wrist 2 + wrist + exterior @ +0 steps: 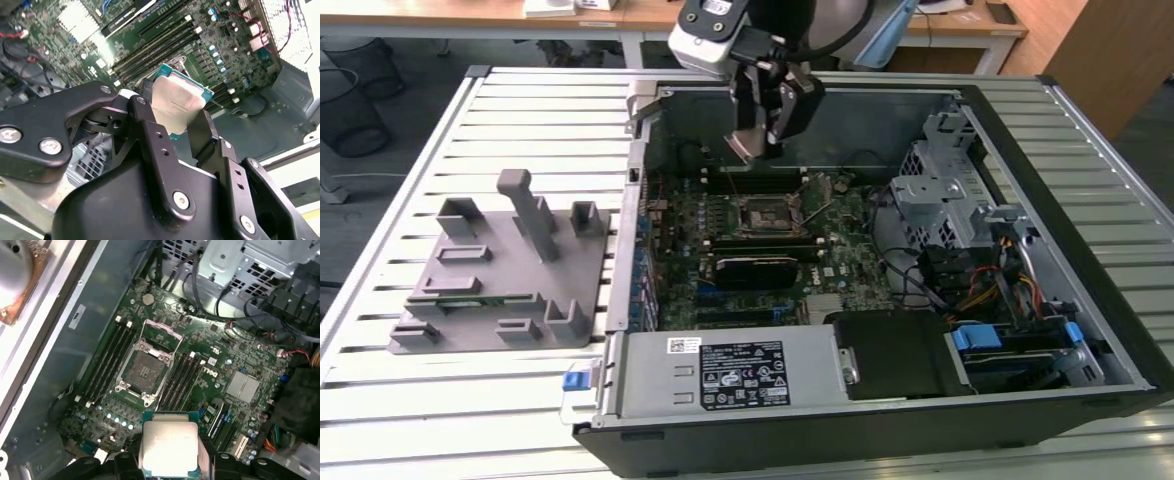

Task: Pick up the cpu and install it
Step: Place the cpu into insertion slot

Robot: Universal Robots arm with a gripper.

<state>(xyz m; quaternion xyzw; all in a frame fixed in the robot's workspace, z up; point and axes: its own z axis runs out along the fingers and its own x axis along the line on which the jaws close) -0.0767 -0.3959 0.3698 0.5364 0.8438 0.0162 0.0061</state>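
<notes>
Transport step: my pincer (175, 116) is closed on the cpu (169, 447) by its edges, above the motherboard (200, 340) and apart from the open socket (145, 372); seating, I judge, calls for squaring chip over socket.

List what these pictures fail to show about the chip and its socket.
- Silvery-grey square metal cpu: underside faces away in both wrist views; its part nearest the wrist sits behind the black hand in the second wrist view.
- Silvery metal square socket frame: contact pins too small to judge in the first wrist view and the exterior view.
</notes>
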